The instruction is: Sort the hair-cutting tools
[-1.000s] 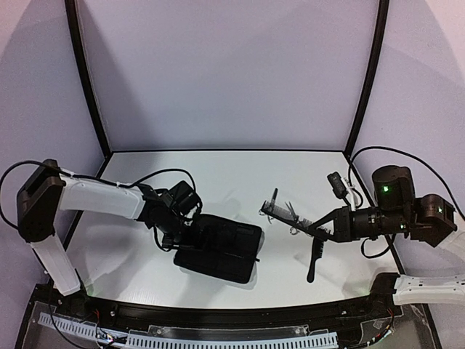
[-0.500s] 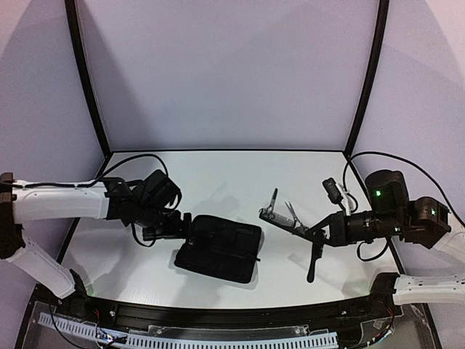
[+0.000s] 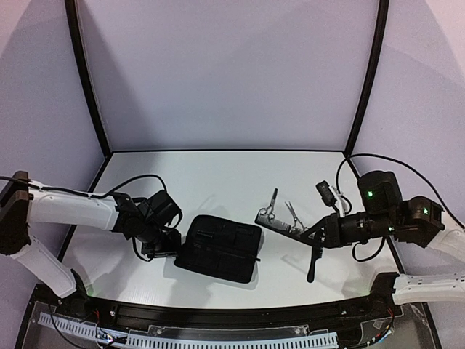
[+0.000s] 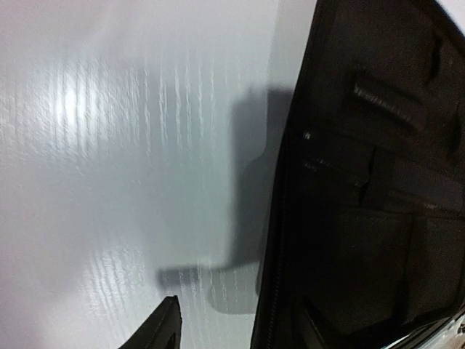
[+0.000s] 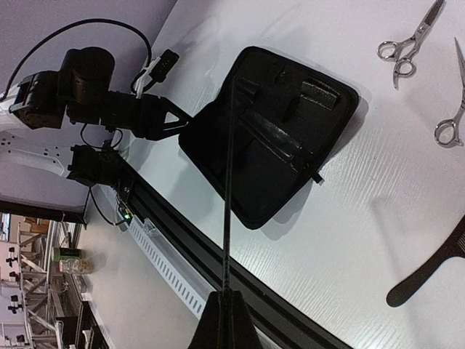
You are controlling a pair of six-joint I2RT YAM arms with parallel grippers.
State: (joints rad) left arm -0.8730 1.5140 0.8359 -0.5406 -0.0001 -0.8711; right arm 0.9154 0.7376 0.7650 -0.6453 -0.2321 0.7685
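No readable text, label, brand or number in any of the three views. The surfaces in view are plain, or too dark and blurred to show any print.

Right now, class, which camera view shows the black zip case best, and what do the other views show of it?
The right wrist view: the black zip case lies whole and open, inner pockets plain. Top external shows the case whole but small and dark; left wrist shows only a dim part, edge and pockets, close up.
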